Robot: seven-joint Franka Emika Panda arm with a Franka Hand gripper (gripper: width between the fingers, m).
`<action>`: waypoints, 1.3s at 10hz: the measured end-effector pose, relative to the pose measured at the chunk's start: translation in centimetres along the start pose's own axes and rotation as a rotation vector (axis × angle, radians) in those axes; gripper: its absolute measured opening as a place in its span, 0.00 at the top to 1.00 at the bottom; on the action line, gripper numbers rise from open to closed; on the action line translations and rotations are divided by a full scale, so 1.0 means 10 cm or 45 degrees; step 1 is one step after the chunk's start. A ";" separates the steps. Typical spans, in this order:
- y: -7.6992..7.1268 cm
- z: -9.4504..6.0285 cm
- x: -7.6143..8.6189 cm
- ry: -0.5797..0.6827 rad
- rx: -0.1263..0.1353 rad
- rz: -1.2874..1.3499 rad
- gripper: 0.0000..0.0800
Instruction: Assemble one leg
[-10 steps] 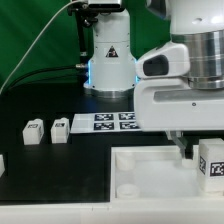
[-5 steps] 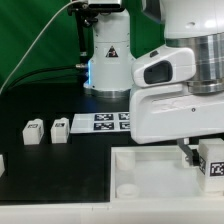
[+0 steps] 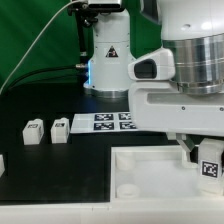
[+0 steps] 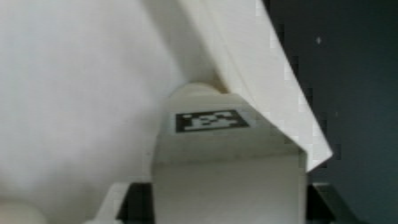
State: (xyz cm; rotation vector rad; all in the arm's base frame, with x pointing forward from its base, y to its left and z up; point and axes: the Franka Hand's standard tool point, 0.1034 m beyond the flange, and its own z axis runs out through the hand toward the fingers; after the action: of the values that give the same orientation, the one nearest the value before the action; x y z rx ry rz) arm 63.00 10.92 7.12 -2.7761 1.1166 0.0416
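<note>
My gripper is shut on a leg, a white block with a black-and-white tag, and holds it over the large white tray at its corner on the exterior view's right. In the wrist view the held leg fills the space between the dark fingers, its tip right by the tray's raised rim. Two more legs stand on the black table at the exterior view's left. A further white piece shows at the left edge.
The marker board lies flat behind the tray, in front of the arm's base. A cable hangs at the back left. The arm's white body covers much of the right side.
The arm has shifted a little to the exterior view's left and lower, and the held leg has turned in place at the tray's corner.
</note>
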 end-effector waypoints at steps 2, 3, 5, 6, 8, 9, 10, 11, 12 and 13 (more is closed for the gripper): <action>0.04 0.01 0.02 -0.044 0.035 0.510 0.62; 0.05 0.01 0.02 -0.066 0.048 0.678 0.62; 0.07 0.01 0.03 -0.083 0.063 0.837 0.62; 0.08 0.02 0.02 -0.082 0.063 0.788 0.53; 0.07 0.02 0.01 -0.068 0.060 0.592 0.36; 0.03 0.02 -0.03 -0.056 0.061 0.322 0.23; 0.00 0.00 -0.05 -0.050 0.063 0.164 0.23; 0.02 0.01 -0.03 -0.048 0.062 0.061 0.20; 0.02 0.02 -0.03 -0.044 0.063 -0.071 0.19; 0.03 0.02 -0.02 -0.040 0.063 -0.203 0.19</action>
State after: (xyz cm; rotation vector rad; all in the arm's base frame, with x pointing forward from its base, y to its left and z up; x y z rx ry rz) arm 62.65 10.93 6.91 -2.7994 0.8739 0.0386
